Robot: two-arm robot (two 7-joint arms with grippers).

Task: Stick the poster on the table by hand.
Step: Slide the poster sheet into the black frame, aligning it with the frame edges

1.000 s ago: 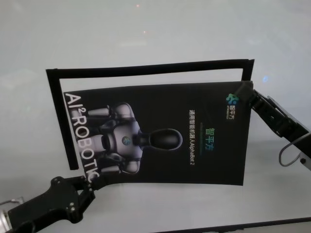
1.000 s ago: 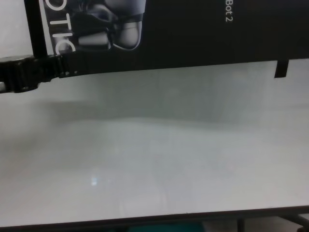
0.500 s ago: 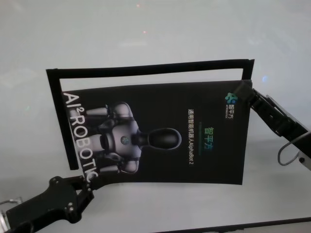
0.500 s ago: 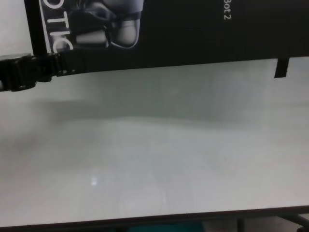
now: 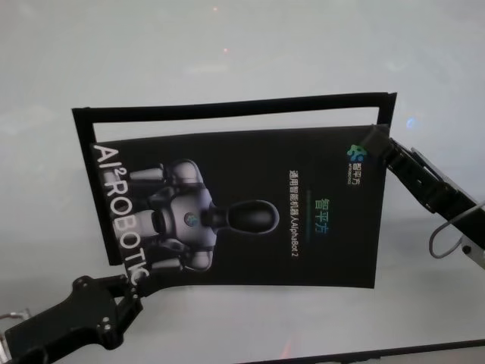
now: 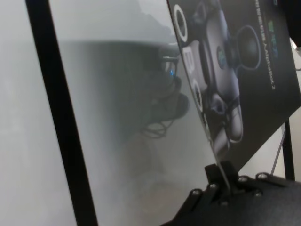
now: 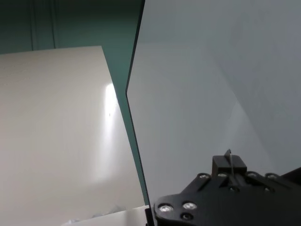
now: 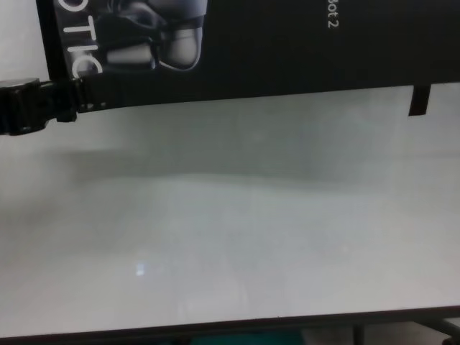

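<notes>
Jaws of both grippers are closed on the poster [image 5: 242,208], thin sheet edge pinched between the fingers. Left gripper [image 5: 130,282] has the near-left corner, right by the white "ROBOTIC" lettering; the left wrist view shows the sheet's edge running straight into the closed finger blocks [image 6: 225,186]. Right gripper [image 5: 381,144] has the far-right corner, next to the small logo; the right wrist view shows the same clamp, sheet edge seated in the finger block [image 7: 229,170].

Poster is stretched between the two grips, printed side up, over the middle of the tabletop [image 5: 227,53]. Near edge looks slightly bowed, and a soft shadow falls on the tabletop beneath it in the chest view, so it seems held just above the surface; can't tell whether any part is touching down.

Black strips [image 5: 235,108] lie on the tabletop: one along the far side of the poster, one down the left side, and one down the right side, mostly hidden under the poster. The poster's left edge overlaps the left strip.
</notes>
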